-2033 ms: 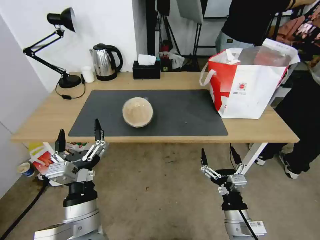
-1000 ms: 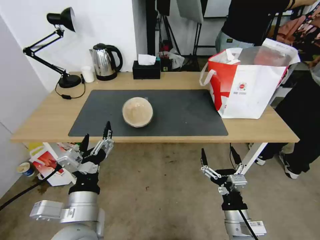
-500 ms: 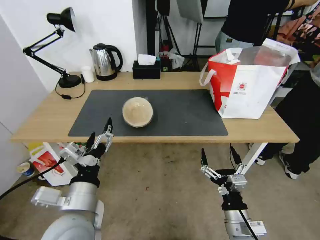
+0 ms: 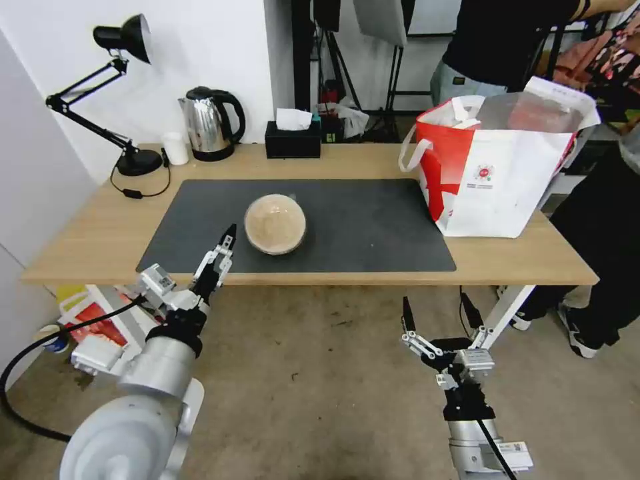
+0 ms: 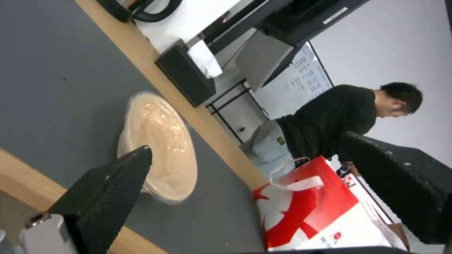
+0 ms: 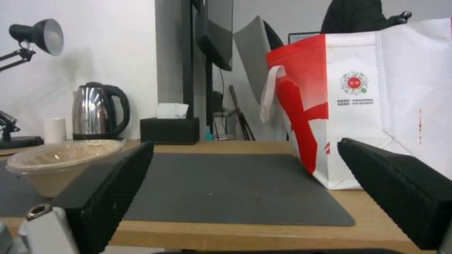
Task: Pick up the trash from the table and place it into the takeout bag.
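A round tan-filled bowl with a clear dome sits in the middle of the dark grey mat on the light-wood table. My left gripper is open at the table's front edge, just left of and in front of the bowl, not touching it. The left wrist view looks at the bowl between the spread fingers. The white-and-red takeout bag stands open at the table's right end. My right gripper is open in front of the table, higher than its top, facing the bag and the bowl.
A steel kettle, a black tissue box, a small white cup and a black desk lamp line the back of the table. A person stands behind the bag. A printed carton lies on the floor at the left.
My left gripper has come down a little and moved forward and to the right, up to the front edge near the bowl. The right arm, the bowl and the bag have stayed put.
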